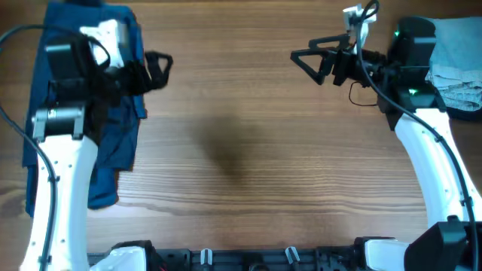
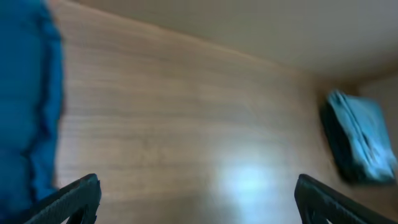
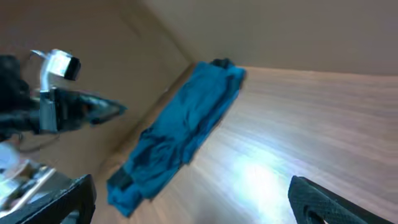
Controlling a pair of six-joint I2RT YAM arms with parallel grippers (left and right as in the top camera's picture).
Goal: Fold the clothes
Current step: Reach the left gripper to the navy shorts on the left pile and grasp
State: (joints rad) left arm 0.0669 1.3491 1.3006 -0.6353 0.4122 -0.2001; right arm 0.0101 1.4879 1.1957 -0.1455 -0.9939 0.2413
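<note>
2 garments lie on the light brown wood-grain table (image 1: 248, 188), well apart, at opposite edges of the overhead frame. The long, rumpled mid-blue fabric garment (image 1: 117, 143) fills the left side; its long axis runs from the top edge of the frame down toward the lower left, and its narrower, crumpled end points to the bottom. The left arm's black and white links cover part of its upper half. In the right wrist view the same garment stretches as a slanted strip from upper centre to lower left, with a dark edge at its top end. The folded pale grey-blue denim garment (image 1: 459, 56) sits in the upper right corner of the overhead frame, partly behind the right arm; the left wrist view shows it at right as a blurred, compact bundle with a darker layer under it.

The left gripper (image 1: 162, 69) hangs at the upper left, just beside the blue garment's right edge, jaws spread wide and holding nothing. The right gripper (image 1: 305, 62) hangs at the upper right, pointing left, jaws likewise wide apart and bare.

The table's grain runs left to right, with a faint dark shadow at centre. Both wrist views show a bright glare patch on the wood and a plain tan surface beyond the table's edge.
</note>
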